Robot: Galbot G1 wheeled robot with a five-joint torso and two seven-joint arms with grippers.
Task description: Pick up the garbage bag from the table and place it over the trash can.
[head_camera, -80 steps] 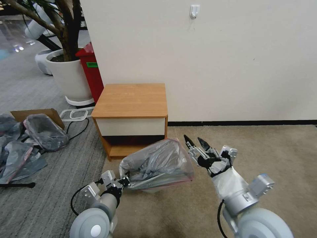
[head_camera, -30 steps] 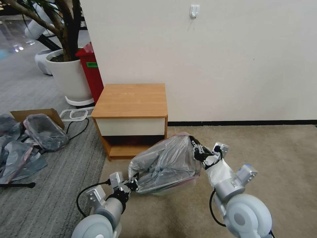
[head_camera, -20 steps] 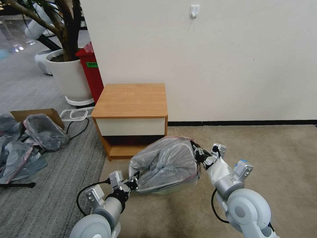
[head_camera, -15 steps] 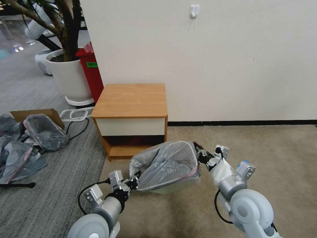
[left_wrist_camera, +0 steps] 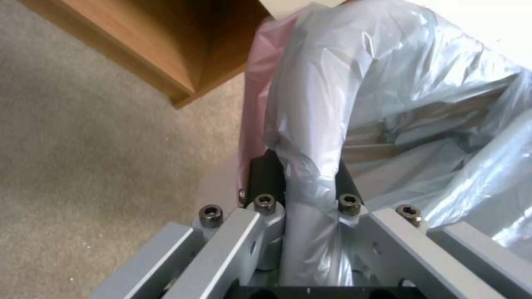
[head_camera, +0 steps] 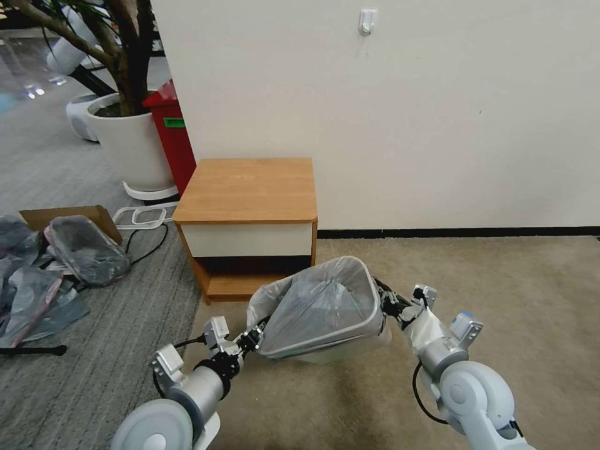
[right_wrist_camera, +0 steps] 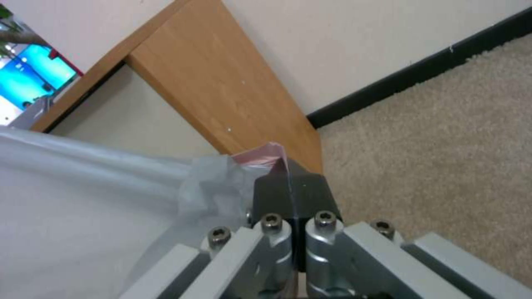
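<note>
The grey translucent garbage bag (head_camera: 319,303) is stretched across the mouth of the cream trash can (head_camera: 347,350), which my left gripper holds tilted in front of the wooden table (head_camera: 250,187). The bag's middle sags down into the can. My left gripper (head_camera: 253,340) is shut on the bag-covered rim at the can's near-left corner; in the left wrist view the plastic (left_wrist_camera: 332,104) runs between the black fingers (left_wrist_camera: 266,176). At the can's right side, my right gripper (head_camera: 386,300) is shut on the bag's pink-red edge (right_wrist_camera: 263,160), and its pads (right_wrist_camera: 277,189) are pressed together.
A heap of grey bags (head_camera: 56,262) and a cardboard box (head_camera: 69,215) lie on the striped carpet at left. A tall red bin (head_camera: 172,134) and a white plant pot (head_camera: 128,144) stand behind the table. The wall (head_camera: 406,112) is close behind; open beige carpet lies to the right.
My right gripper has come down beside the can, drawing the bag's edge over the rim. The bag's puffed-up top has collapsed into the can.
</note>
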